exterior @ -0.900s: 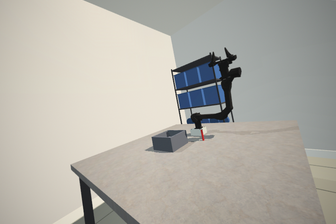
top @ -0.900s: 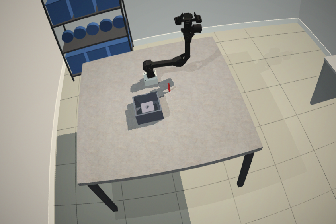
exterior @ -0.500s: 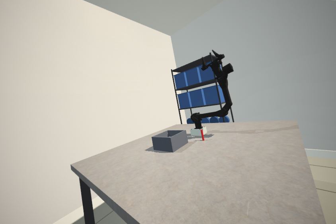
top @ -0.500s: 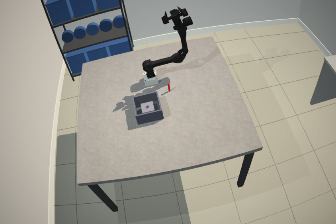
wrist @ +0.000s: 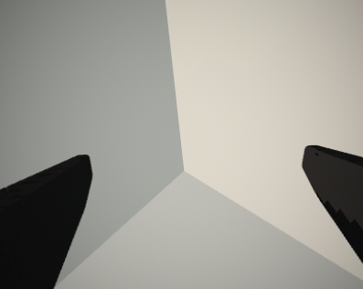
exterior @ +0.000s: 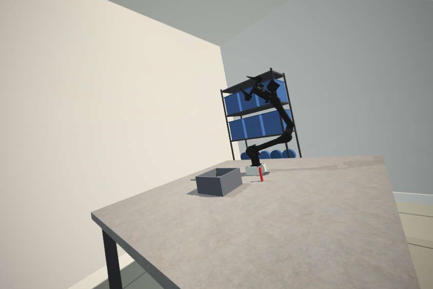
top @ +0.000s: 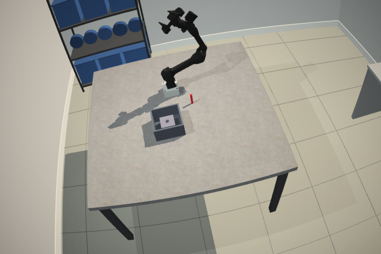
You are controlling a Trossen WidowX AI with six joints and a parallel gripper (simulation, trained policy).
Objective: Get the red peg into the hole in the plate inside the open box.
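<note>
The red peg point(top: 191, 99) point(exterior: 260, 174) stands upright on the table, beside the box and near the arm's base. The open dark grey box point(top: 169, 134) point(exterior: 209, 186) sits on the table. A pale plate point(top: 163, 124) with a round hole point(top: 167, 121) lies at its bottom, seen in the top view. My gripper point(top: 163, 17) point(exterior: 243, 82) point(wrist: 198, 160) is wide open and empty, raised high above the table. The wrist view shows only walls and ceiling between the fingers, with neither peg nor box.
The arm's light base point(top: 171, 90) point(exterior: 255, 170) stands on the table point(top: 215, 152) point(exterior: 279, 226), behind the box and peg. A shelf rack with blue bins point(top: 93, 0) point(exterior: 272, 122) stands behind the table. Another pale surface shows at the right edge of the top view.
</note>
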